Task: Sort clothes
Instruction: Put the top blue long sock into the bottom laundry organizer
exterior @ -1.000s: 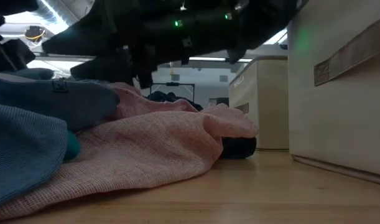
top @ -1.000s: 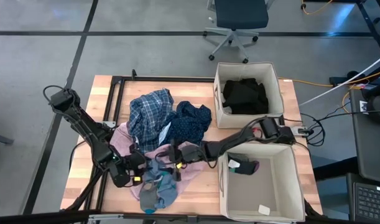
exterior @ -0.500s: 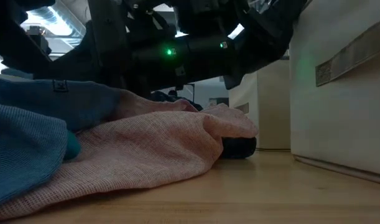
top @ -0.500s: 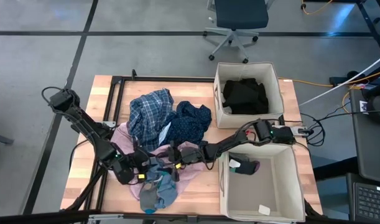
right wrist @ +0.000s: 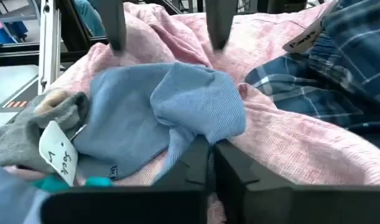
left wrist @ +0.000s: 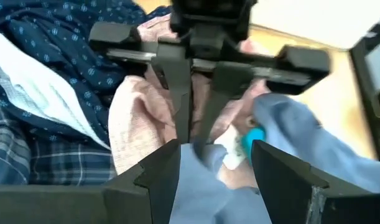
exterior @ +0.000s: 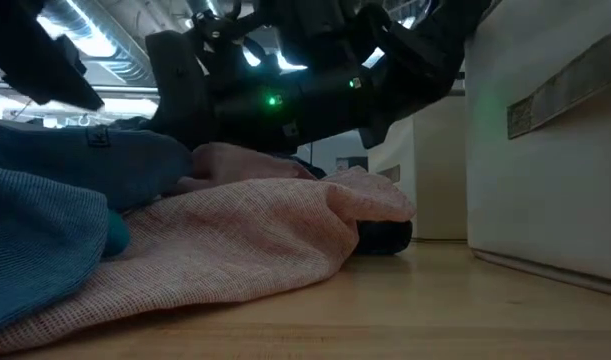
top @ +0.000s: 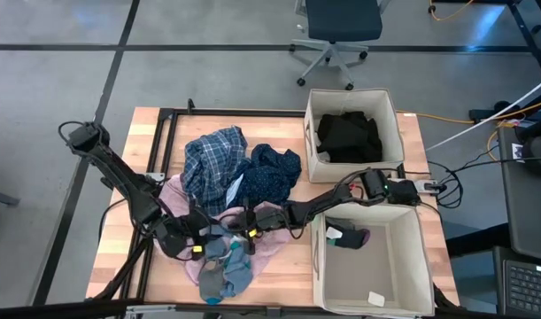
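Right claw (top: 237, 232) since pressed together, pinching blue garment (right wrist: 146, 118); left claw (top: 199, 237) spread; wooden table (top: 279, 283), grey floor (top: 208, 80).

table: wooden top (top: 279, 283), pale planks, with a black frame (top: 168, 124) laid along its left part
pile by the closed right gripper (top: 242, 232): pale pink garment (exterior: 245, 235) spread flat on the wood, directly under the fingers
just this side of the left gripper (top: 202, 241): grey-teal clothes (top: 224, 276) at the near edge
beyond both grippers: blue plaid garment (top: 210, 159) and navy dotted garment (top: 274, 173)
right of the right gripper: two beige fabric bins (top: 403, 283), side by side on the table
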Tool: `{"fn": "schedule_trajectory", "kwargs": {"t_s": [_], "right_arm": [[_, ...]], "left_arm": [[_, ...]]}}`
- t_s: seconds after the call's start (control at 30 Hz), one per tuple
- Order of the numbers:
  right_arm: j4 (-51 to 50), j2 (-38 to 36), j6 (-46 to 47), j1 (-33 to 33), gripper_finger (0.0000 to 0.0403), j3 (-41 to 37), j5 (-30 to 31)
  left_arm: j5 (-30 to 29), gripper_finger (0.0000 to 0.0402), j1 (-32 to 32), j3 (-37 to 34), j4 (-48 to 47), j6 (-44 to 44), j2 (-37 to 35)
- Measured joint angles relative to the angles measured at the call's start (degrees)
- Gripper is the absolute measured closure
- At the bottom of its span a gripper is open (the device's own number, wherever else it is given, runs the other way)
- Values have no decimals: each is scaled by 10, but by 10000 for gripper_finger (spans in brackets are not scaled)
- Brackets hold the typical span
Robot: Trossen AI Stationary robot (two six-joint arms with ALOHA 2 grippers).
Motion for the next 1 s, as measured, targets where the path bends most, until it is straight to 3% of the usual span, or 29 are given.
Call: {"fn": "schedule_trajectory", "kwargs": {"t_s": [0.23,0.43,0.8,1.0], "right_arm": [[-5,-8,-22,1,375,0,33],[-44,-61,-75,5,396,0,70],[-213,-222,-141,24,394,-1,177],[-254,-343,-161,50,385,-1,189]], "left_arm": [[2,215,-16,1,-50,0,-51],[2,215,-16,0,-76,-18,-52],[-11,215,-16,0,-79,-1,-52],[-23,215,-16,0,-80,1,-50]]}}
